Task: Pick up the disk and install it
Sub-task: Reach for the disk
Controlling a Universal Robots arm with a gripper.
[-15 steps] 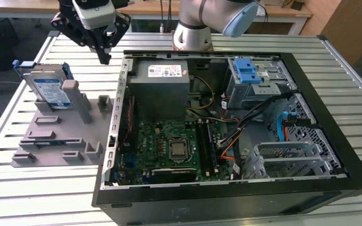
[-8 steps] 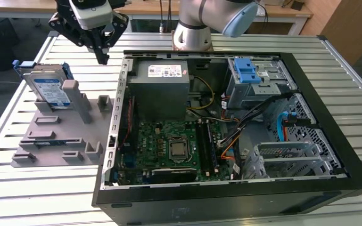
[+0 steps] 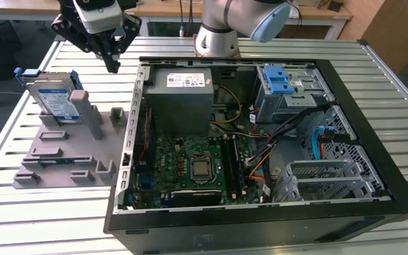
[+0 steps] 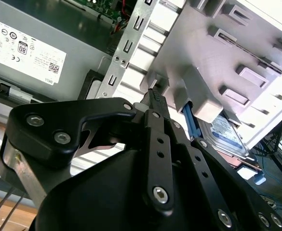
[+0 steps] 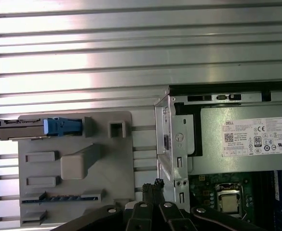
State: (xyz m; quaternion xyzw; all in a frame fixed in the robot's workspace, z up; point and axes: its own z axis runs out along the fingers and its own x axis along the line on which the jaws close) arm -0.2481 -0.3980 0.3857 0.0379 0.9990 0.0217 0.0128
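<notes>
**Left of the case: gripper empty, disk in its stand**

On the exterior view's left, on the slatted metal table, lies a grey holder plate just beside the open computer case. The disk stands on edge at the plate's far end, with its blue-and-white label facing the near side and a grey post close in front of it. The first wrist view shows the disk edge-on, with a blue rail along it. The gripper hangs in the air to the right of the disk and clear of it, above the strip between the plate and the case's left wall. Its fingers are pressed together to a point and pinch nothing, as both wrist views show. Inside the case, the grey power supply sits at the far left. The drive cage with blue tabs sits at the far right, and the motherboard lies nearer.
</notes>
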